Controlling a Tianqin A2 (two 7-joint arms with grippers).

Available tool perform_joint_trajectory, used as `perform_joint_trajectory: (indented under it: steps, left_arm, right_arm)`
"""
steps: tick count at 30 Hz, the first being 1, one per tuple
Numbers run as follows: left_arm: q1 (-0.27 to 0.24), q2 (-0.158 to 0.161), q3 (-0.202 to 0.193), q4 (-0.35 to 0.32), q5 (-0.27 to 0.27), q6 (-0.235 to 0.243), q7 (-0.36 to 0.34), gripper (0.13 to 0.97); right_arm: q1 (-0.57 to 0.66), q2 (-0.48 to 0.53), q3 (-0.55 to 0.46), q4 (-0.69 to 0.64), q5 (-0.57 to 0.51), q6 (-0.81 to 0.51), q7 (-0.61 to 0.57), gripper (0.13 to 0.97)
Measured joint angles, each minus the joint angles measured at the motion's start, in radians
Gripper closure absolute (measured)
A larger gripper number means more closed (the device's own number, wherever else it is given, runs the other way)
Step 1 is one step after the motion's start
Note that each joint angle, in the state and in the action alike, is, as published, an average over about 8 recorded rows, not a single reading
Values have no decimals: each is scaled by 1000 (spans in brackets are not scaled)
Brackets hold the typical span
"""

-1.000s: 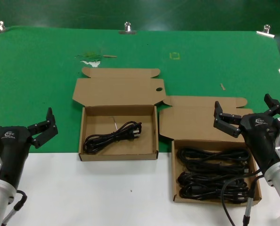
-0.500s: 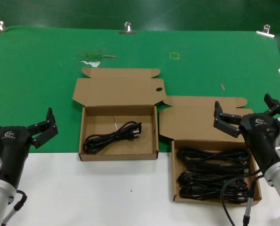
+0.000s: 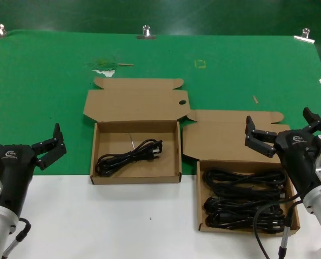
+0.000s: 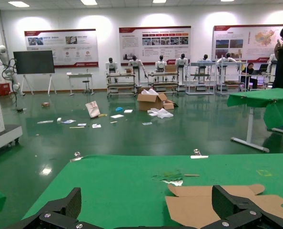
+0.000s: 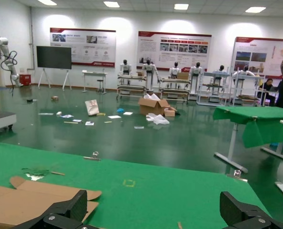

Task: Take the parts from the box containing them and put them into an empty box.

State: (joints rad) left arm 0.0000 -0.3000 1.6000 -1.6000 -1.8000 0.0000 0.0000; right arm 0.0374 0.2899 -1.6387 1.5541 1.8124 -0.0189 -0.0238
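Head view: the right tool [image 3: 287, 128] hovers spread-fingered over the full box [image 3: 248, 229] of power cords [image 3: 241, 198]. Left of that box, the holed-lid box [image 3: 135, 176] holds one cord [image 3: 129, 157]; farther left, the left tool [image 3: 24, 141] gapes.

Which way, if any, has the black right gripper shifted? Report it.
No. The black right gripper remains open above the brown cardboard box's plain lid flap, same place as before.

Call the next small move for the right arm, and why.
Probably lower the right gripper onto the cord bundles in the plain-lidded box. Its jaws are open and empty, hanging over that box's lid flap, and several bundles remain there, while the holed-lid box holds one cord. The left gripper sits open, off to the left.
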Motion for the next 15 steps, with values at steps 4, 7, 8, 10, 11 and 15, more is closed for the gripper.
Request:
perform_joint_trajectory:
  steps: [4, 7, 8, 10, 11, 15]
  left_arm:
    - [0, 0, 0, 0, 0, 0, 0, 132]
    - [0, 0, 0, 0, 0, 0, 0, 132]
    - [0, 0, 0, 0, 0, 0, 0, 132]
    - [0, 0, 0, 0, 0, 0, 0, 132]
    - [0, 0, 0, 0, 0, 0, 0, 132]
    - [0, 0, 0, 0, 0, 0, 0, 132]
  right_arm:
    - [0, 0, 0, 0, 0, 0, 0, 129]
    - [0, 0, 0, 0, 0, 0, 0, 129]
    - [0, 0, 0, 0, 0, 0, 0, 129]
    - [0, 0, 0, 0, 0, 0, 0, 129]
    - [0, 0, 0, 0, 0, 0, 0, 129]
    - [0, 0, 0, 0, 0, 0, 0, 129]
